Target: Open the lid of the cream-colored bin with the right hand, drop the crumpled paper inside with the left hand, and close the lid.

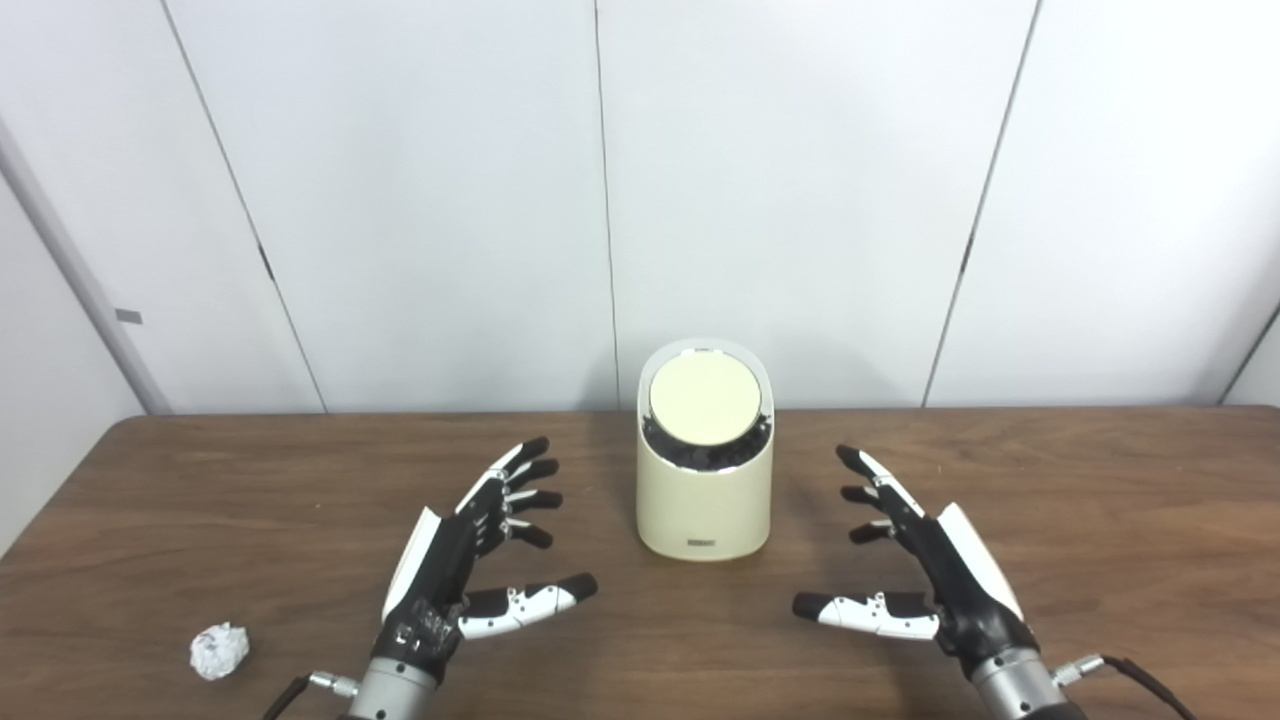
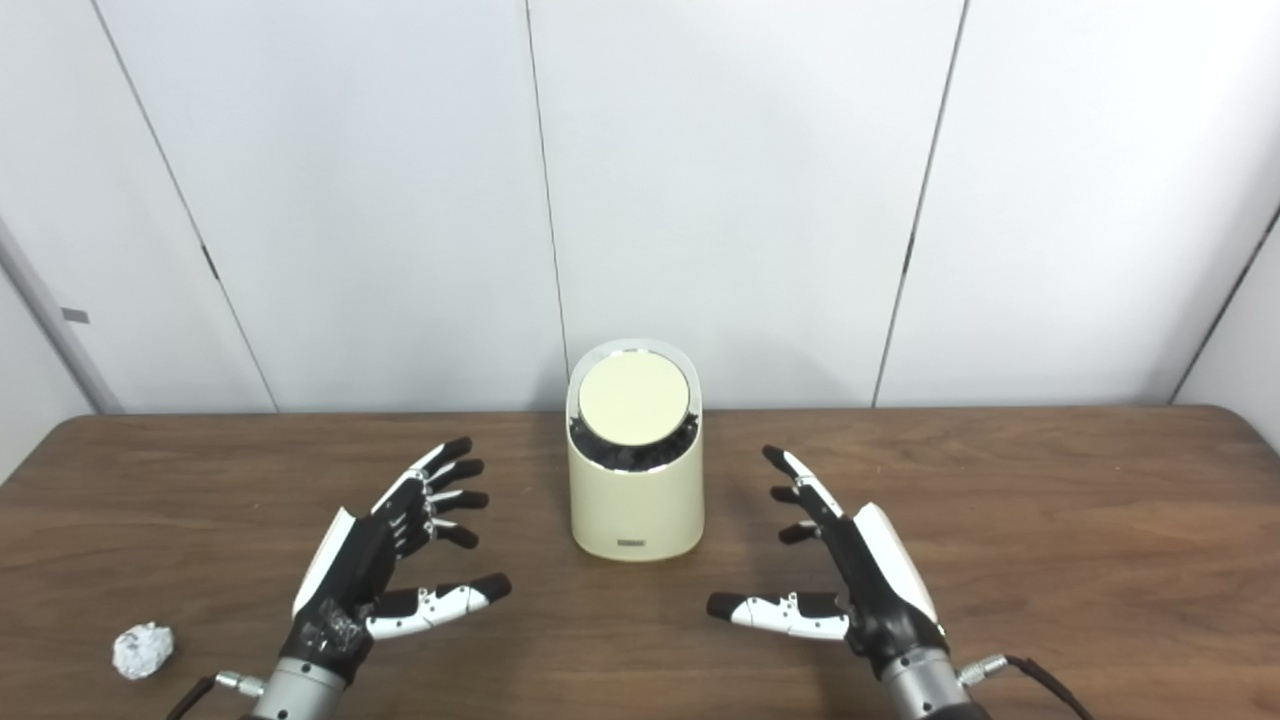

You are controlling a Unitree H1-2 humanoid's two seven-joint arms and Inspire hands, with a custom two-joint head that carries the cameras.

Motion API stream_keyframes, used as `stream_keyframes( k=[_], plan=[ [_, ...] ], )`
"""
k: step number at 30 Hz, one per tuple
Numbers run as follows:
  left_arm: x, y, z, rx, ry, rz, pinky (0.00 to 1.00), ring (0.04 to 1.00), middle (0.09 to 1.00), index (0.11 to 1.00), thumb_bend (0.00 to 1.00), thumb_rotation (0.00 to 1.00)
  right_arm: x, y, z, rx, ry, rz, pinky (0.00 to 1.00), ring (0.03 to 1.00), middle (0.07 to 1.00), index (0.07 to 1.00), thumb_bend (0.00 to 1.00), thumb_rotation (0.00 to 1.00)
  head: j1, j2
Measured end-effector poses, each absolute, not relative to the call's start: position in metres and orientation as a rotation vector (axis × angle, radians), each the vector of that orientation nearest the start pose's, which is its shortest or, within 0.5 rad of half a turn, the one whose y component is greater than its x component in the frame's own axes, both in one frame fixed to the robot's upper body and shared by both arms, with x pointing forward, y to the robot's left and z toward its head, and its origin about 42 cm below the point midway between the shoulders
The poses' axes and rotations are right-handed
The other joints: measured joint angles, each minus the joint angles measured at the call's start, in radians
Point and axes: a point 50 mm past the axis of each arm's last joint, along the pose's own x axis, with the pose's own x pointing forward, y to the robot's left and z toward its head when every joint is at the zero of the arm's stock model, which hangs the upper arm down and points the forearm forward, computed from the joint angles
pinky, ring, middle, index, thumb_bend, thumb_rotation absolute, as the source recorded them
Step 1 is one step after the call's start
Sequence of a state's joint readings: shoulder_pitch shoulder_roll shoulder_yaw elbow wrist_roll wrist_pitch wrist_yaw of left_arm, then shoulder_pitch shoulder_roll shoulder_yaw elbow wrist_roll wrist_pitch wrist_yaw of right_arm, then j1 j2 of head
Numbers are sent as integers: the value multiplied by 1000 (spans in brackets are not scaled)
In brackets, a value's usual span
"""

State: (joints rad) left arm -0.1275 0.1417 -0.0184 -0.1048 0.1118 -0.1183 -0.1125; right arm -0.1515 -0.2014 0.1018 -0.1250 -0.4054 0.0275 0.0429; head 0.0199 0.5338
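Note:
A cream-colored bin [image 1: 704, 500] stands upright at the middle of the brown table [image 1: 1100, 500], its round lid [image 1: 705, 399] shut and tilted toward me. A white crumpled paper ball [image 1: 219, 650] lies at the near left of the table. My left hand [image 1: 470, 560] is open and empty, to the left of the bin and to the right of the paper. My right hand [image 1: 920, 565] is open and empty, to the right of the bin. Neither hand touches anything.
White wall panels [image 1: 800, 200] stand right behind the table's far edge. Thin cables [image 1: 1130, 670] run from both wrists near the front edge.

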Motion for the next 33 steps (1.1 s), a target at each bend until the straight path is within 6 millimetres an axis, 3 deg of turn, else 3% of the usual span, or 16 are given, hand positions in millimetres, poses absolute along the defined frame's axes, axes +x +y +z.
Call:
stream_keyframes(
  k=[13, 22, 28, 33],
  plan=[
    [318, 231, 170, 270, -335, -165, 620, 766, 862, 922, 753, 111, 326, -230, 171, -606, -248, 117, 647, 851, 946, 951, 862, 420, 0, -3],
    [318, 231, 170, 269, -334, -166, 606, 767, 862, 919, 745, 101, 327, -225, 173, -603, -255, 96, 742, 872, 943, 948, 829, 407, -3, -3],
    [318, 230, 170, 270, -335, -169, 602, 760, 860, 919, 740, 101, 347, -211, 196, -623, -317, 53, 732, 870, 928, 946, 828, 465, 0, -5],
    [318, 229, 170, 272, -334, -170, 601, 759, 862, 918, 743, 96, 367, -202, 220, -631, -364, 37, 722, 870, 920, 935, 820, 411, 2, -3]
  ],
)
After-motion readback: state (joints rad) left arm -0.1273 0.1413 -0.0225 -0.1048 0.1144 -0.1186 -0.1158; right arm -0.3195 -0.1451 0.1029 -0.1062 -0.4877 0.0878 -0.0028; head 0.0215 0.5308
